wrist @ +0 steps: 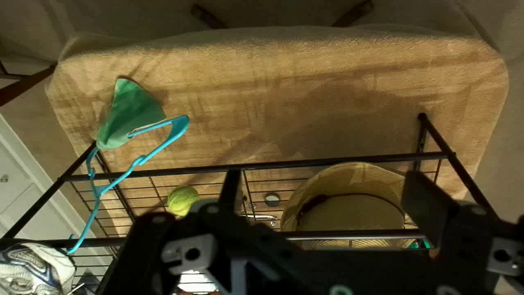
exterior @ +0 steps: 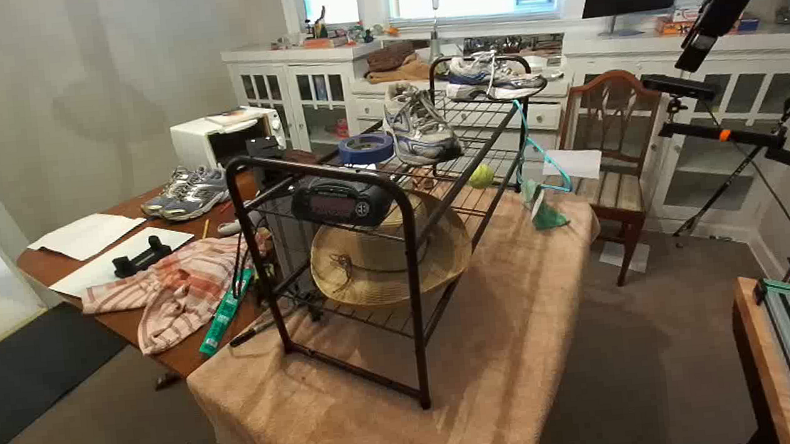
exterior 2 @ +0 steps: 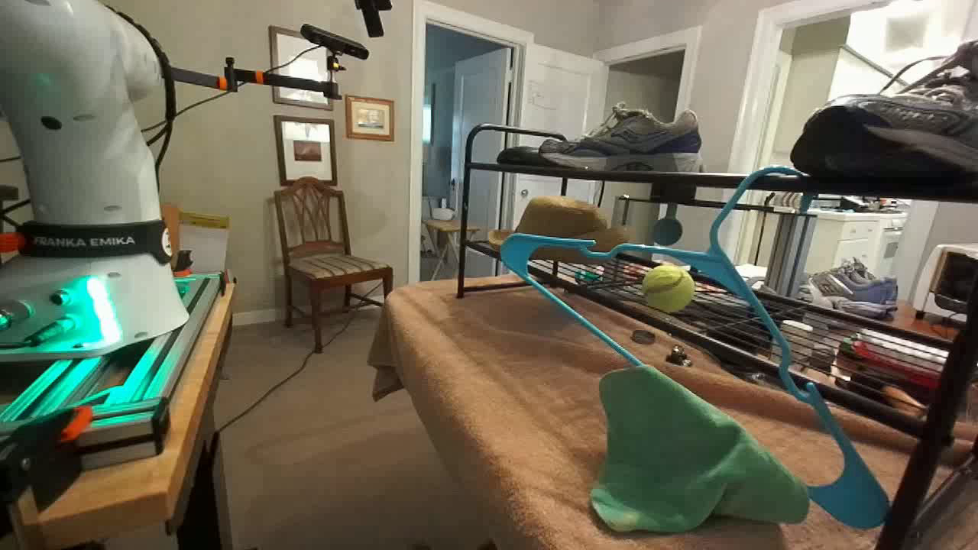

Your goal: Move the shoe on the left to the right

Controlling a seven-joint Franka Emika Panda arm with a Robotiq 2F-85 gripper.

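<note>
A grey-white sneaker with blue trim [exterior: 493, 77] sits on the top of the black wire rack [exterior: 413, 263], at one end beside the blue hanger. It also shows in an exterior view [exterior 2: 901, 126] and partly at the lower left of the wrist view [wrist: 30, 268]. A similar sneaker [exterior: 421, 127] stands farther along the top shelf; it also shows in an exterior view [exterior 2: 634, 141] and is hidden in the wrist view. My gripper [wrist: 324, 174] is open with nothing between its fingers, above the rack and apart from both shoes. Parts of it show in both exterior views [exterior: 724, 14] [exterior 2: 373, 15].
A blue hanger [exterior 2: 672, 256] hangs from the rack with a green cloth [exterior 2: 688, 451]. Blue tape [exterior: 366, 149] and a clock radio [exterior: 339, 202] lie near the middle shoe. A straw hat [wrist: 352, 205] and tennis ball [wrist: 182, 200] are lower. Another shoe pair [exterior: 186, 192] is on the brown table.
</note>
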